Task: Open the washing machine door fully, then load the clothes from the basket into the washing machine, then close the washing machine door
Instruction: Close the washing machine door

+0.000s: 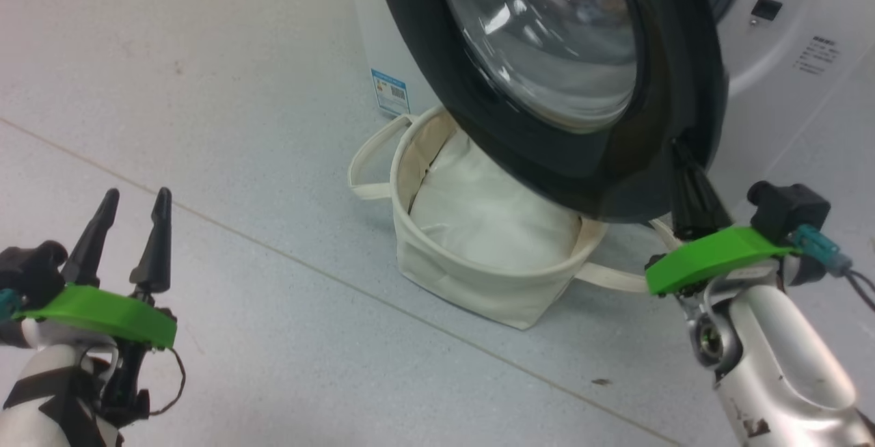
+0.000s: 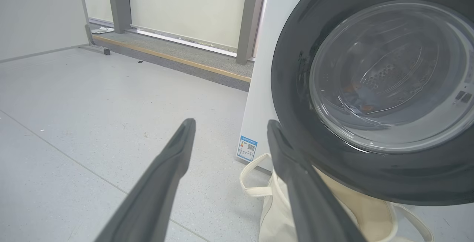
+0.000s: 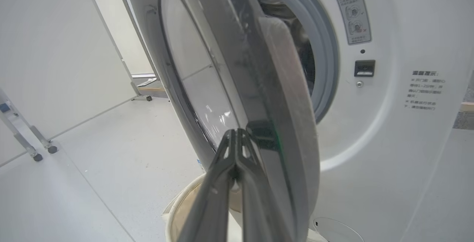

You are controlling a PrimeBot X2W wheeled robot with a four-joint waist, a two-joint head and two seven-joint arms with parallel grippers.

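Part-open door (image 1: 547, 57), swung out from the washer (image 1: 772, 71) and hanging above the basket (image 1: 465, 283) in the head view. Glossy black rim around a bulging glass bowl. Attached at its left, free edge toward the right arm. Behind it, in the right wrist view, the grey-ringed drum mouth (image 3: 307, 57).

Right claw (image 1: 683, 167) pressed together, nothing between the fingers, tips right at the door's lower free edge. Touching or just shy of it: cannot tell. From its wrist, shut fingers (image 3: 222, 168) lying close along the rim's edge.

Left claw (image 1: 136, 194) spread wide, holding nothing, over bare floor (image 1: 273, 91), well apart from basket and door. From its own wrist, pointing toward the washer's side corner and the blue label (image 2: 247, 148) there.

Cream basket on the floor just in front of the washer, under the door. One loop handle (image 1: 372, 191) drooping to the left, another out to the right. Inside, plain white fabric (image 1: 492, 214).

Through the door glass from the left wrist, a dim bluish patch (image 2: 355, 97) with orange flecks, too unclear to name.
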